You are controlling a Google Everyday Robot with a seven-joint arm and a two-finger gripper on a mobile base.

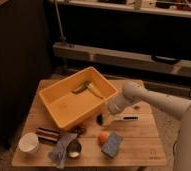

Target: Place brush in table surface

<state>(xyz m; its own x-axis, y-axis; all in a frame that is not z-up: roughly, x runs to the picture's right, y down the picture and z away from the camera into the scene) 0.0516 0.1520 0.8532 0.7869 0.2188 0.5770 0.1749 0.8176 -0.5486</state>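
Note:
The brush [125,118], with a thin dark handle and a pale head, lies level at or just above the light wooden slatted table surface [139,150], right of the yellow tub. My gripper [103,119] sits low at the brush's left end, by the tub's front right corner. Its dark tip hides where it meets the brush. My white arm [154,100] reaches in from the right.
The yellow plastic tub [64,117] holds a green-yellow item [86,89]. Along the front are a white bowl [29,142], a dark striped object [48,134], a grey cloth [61,148], a metal cup [75,148], an orange ball [103,136] and a blue sponge [112,145].

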